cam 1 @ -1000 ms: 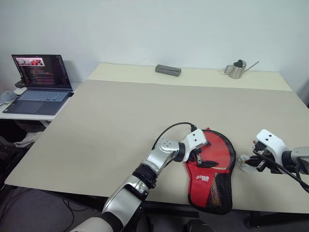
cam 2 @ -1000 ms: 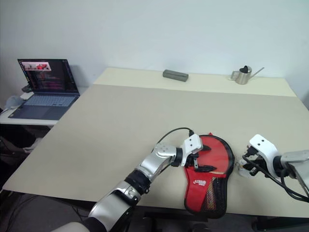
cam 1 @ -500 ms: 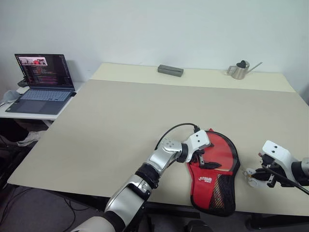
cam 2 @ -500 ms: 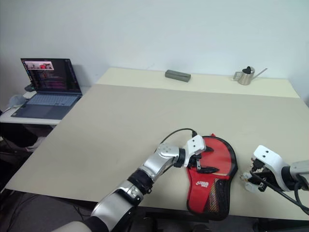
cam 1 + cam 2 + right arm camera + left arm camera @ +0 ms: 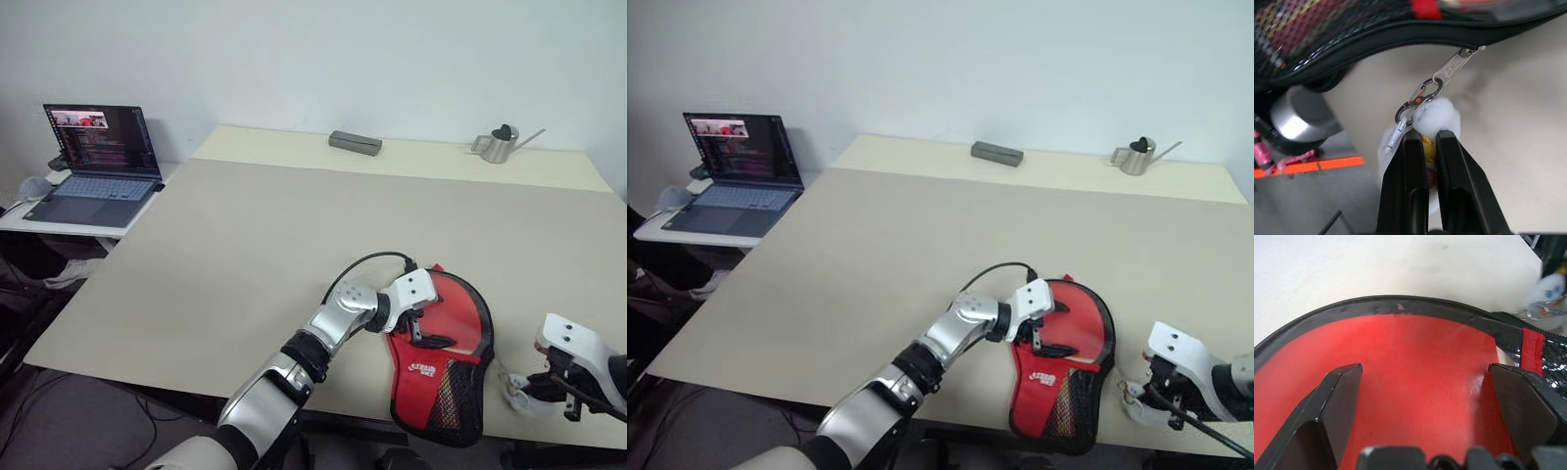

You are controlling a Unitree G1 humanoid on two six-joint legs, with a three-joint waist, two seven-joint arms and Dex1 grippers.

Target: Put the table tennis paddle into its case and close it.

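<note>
Case lies red side up on the counter under the spread left end effector, and the right end effector, pinching the white zipper charm, should pull evenly along the edge.

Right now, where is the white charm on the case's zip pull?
The white charm hangs from the zip pull off the case, at the table's near right edge, pinched in the right gripper jaws.

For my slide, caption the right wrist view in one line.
Right tool shut on the white charm clipped to the case's zipper pull.
</note>
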